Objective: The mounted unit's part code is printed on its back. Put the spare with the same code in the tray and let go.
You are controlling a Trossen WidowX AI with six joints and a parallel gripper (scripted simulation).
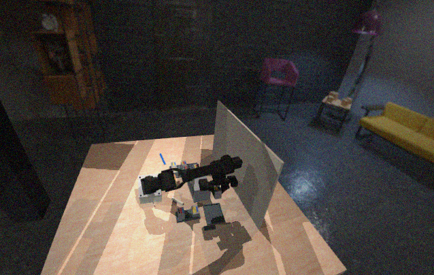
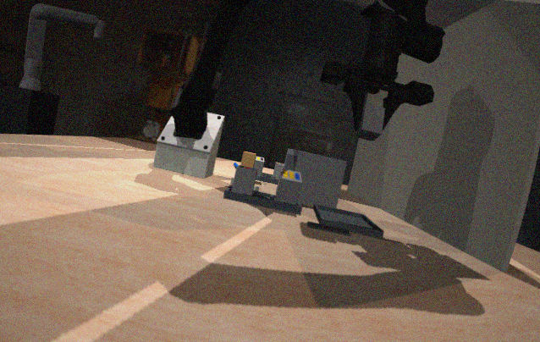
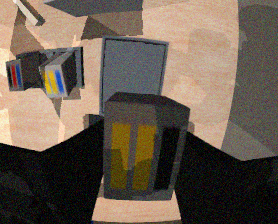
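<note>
Wrist view: the gripper (image 3: 142, 163) grasps a grey spare (image 3: 144, 145) bearing two yellow stripes and one black, above the tray (image 3: 133, 66).

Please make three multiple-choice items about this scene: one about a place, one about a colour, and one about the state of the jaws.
1. Where is the tray?
A. on the wooden table, beside the rack of spares
B. on the yellow sofa
C. on top of the arm's base

2. Which colours are the stripes on the spare held in front of the wrist camera?
A. two yellow, one black
B. three red
C. three white

3. What state is the gripper in?
A. open wide, holding nothing
B. jaws closed on the spare
C. out of view

Answers: 1 A, the exterior view shows it flat on the table; 2 A, wrist view; 3 B, the spare sits between the jaws above the tray.
</note>
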